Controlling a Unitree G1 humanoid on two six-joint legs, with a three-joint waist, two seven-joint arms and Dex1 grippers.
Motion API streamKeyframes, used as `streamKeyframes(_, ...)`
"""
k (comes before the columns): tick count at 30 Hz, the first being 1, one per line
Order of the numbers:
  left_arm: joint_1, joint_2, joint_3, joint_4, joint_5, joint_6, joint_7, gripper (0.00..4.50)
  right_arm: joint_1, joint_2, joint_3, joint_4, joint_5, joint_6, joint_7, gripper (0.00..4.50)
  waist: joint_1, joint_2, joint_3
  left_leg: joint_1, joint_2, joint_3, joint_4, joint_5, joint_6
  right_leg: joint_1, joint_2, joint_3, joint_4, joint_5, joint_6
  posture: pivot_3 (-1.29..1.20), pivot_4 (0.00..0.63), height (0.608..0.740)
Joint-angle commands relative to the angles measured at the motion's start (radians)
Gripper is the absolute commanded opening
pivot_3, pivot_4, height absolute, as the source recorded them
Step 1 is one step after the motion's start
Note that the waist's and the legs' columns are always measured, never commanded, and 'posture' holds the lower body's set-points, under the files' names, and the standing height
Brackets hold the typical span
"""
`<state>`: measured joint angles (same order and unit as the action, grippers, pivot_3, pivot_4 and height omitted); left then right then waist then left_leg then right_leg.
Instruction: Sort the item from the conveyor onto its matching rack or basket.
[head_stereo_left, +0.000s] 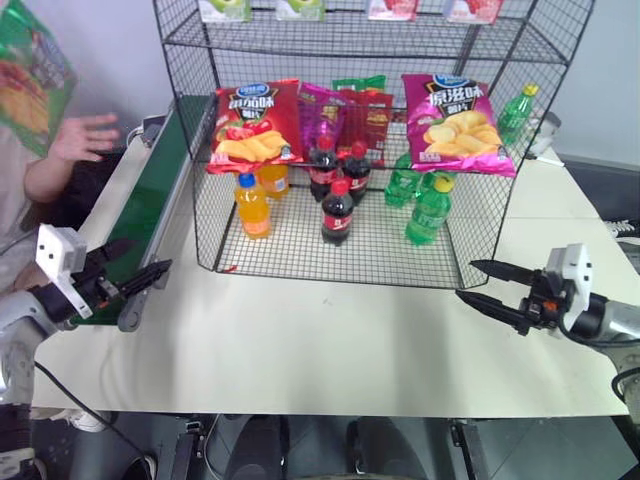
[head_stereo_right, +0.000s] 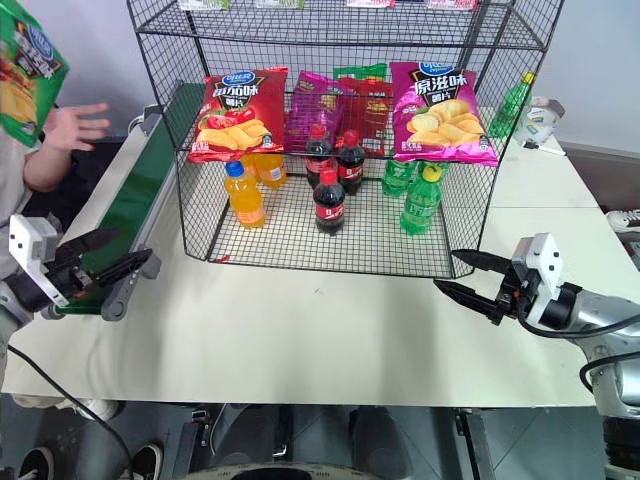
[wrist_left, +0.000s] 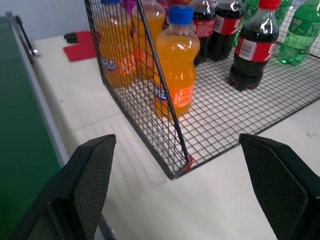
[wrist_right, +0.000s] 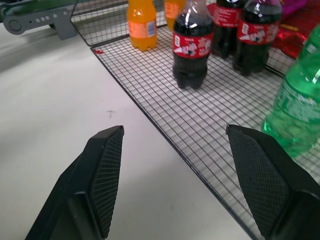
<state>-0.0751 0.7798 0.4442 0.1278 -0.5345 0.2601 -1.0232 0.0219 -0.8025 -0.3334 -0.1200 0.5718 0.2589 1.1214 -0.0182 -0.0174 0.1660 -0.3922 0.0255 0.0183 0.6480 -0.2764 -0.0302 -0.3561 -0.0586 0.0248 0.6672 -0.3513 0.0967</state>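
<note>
Head views: the green chip bag (head_stereo_left: 30, 75) is held aloft by a person at the far left, above and beside the far part of the conveyor (head_stereo_left: 150, 200); a person's hand (head_stereo_left: 85, 137) is spread just below it. The bag is cut by the picture's edge, so its long axis can be judged only as roughly upright and somewhat tilted, printed face toward the camera. The belt itself carries nothing, and the black wire rack (head_stereo_left: 360, 150) on the white counter (head_stereo_left: 330, 340) already bears a red chip bag (head_stereo_left: 255, 125), a magenta chip bag (head_stereo_left: 455, 125) and rows of bottles; the task is therefore judged not yet begun, with delivery to the belt, pick-up and placement on the rack all remaining. The left hand (head_stereo_left: 135, 275) hovers at the near end of the conveyor, fingers spread and empty; the right hand (head_stereo_left: 492, 288) hovers over the counter before the rack, likewise spread and empty. Left wrist view: the two fingers (wrist_left: 92, 180) stand wide apart, framing the rack's corner and an orange soda bottle (wrist_left: 175, 65). Right wrist view: the fingers (wrist_right: 107, 175) stand wide apart above the counter, with a cola bottle (wrist_right: 192, 47) beyond.
</note>
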Motion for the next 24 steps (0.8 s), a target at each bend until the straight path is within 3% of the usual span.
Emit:
streamKeyframes(1,-0.014,0.010,0.011,-0.016,-0.005,0.007,0.013,4.22,-0.015,0.007,-0.004,-0.068,0.021,0.027,-0.034,3.39,0.001,0.000,0.000,0.000,0.000,0.000,0.000,0.000,0.000,0.000,0.000,0.000,0.000,0.000,0.000,0.00,0.150,0.739)
streamKeyframes(24,-0.023,0.010,-0.010,-0.012,0.013,-0.021,0.004,4.22,-0.010,0.001,-0.017,-0.027,0.009,0.010,-0.004,3.39,0.001,0.000,0.000,0.000,0.000,0.000,0.000,0.000,0.000,0.000,0.000,0.000,0.000,0.000,0.000,0.00,0.150,0.739)
